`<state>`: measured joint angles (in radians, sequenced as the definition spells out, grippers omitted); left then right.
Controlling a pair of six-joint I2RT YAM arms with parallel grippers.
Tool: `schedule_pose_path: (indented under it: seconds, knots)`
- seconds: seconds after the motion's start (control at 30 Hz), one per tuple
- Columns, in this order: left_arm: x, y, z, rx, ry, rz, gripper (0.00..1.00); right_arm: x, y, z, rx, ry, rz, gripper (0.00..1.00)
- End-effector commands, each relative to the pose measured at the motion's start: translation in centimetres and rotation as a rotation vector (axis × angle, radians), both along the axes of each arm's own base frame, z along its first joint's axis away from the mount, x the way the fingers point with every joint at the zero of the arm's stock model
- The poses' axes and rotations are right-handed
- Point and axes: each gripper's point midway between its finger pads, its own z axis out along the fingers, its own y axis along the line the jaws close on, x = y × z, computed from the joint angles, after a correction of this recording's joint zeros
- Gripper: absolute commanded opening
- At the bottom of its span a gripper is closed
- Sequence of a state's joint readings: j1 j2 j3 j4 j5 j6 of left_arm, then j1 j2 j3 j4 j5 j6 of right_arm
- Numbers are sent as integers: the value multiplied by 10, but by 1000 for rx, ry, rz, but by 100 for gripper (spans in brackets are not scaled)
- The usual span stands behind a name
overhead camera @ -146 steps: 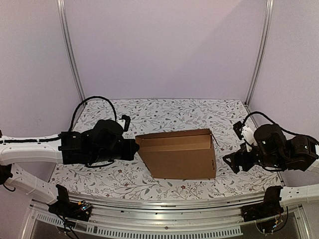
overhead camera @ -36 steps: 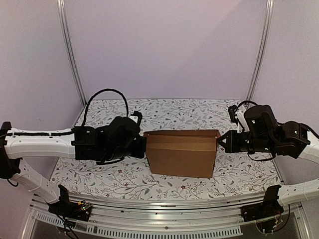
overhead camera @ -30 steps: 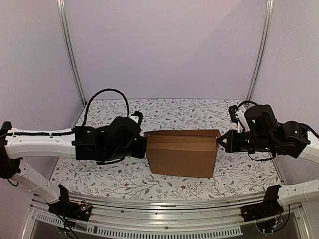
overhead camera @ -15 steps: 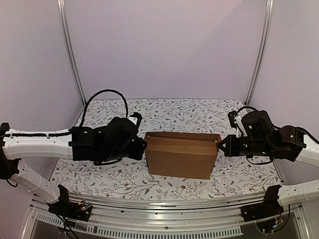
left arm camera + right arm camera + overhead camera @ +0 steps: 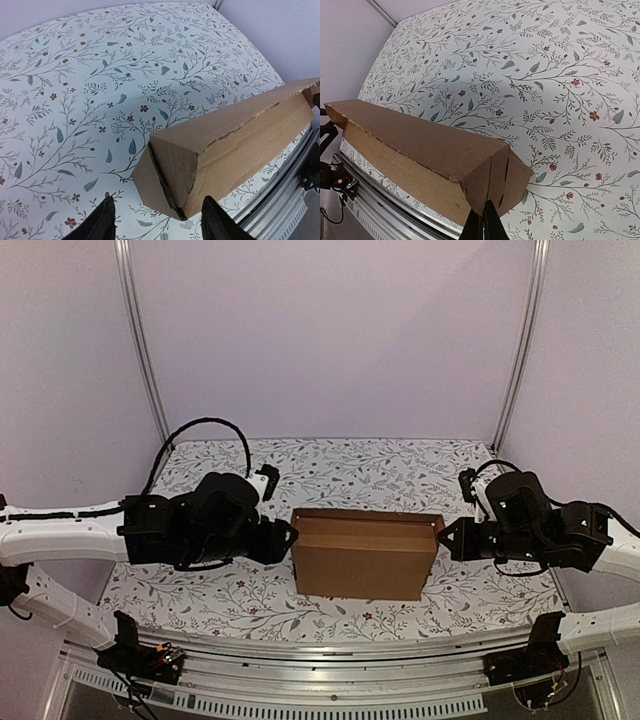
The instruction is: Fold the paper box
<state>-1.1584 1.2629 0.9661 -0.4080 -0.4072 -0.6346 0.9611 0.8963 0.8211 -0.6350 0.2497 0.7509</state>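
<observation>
Box: the paper box [image 5: 365, 555] lies flat near the middle of the table [image 5: 330, 465], long side facing you, between your two arms.
Shape: it reads as an open, low rectangular carton; walls are up but the lid is not down over them.
Seams: from the left wrist view the near end shows a dark crack along the corner fold; from the right wrist view a narrow slit runs down the other end and a side panel bulges a little past the wall.
Left gripper: your left gripper [image 5: 288, 536] sits at the box's left end, its fingers [image 5: 102, 222] spread wide. The end of the box lies just ahead of the gap and nothing is held.
Right gripper: your right gripper [image 5: 445, 537] is pinched fully together on nothing, its tip at the box's right end. You cannot tell from these views whether it touches the cardboard or stops just short.
Done: by the look of it, the folding itself is not yet complete.
Left to do: probably tucking in the end flaps and closing the lid, then drawing both arms clear.
Watch: a push from one end alone could slide the light box across the cloth.
</observation>
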Motion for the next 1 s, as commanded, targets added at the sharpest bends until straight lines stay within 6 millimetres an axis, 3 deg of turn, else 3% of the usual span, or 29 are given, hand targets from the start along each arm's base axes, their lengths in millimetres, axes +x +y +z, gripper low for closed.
schedule_pose_path:
  seconds: [0.0, 0.4, 0.5, 0.67, 0.97]
  knots:
    - [-1, -8, 11, -19, -12, -45, 57, -3, -7, -21, -68, 25, -6, 0]
    - [5, -21, 14, -20, -12, -39, 55, -1, -8, -23, -87, 14, -26, 0]
    - [8, -22, 17, -19, -24, -33, 48, -1, -5, -24, -88, 13, -21, 0]
    - [13, -28, 17, -1, -36, -35, 27, -1, -1, -23, -86, 11, -15, 0]
    - [19, -30, 6, 53, -45, -24, 13, -1, 2, -20, -89, 7, -6, 0]
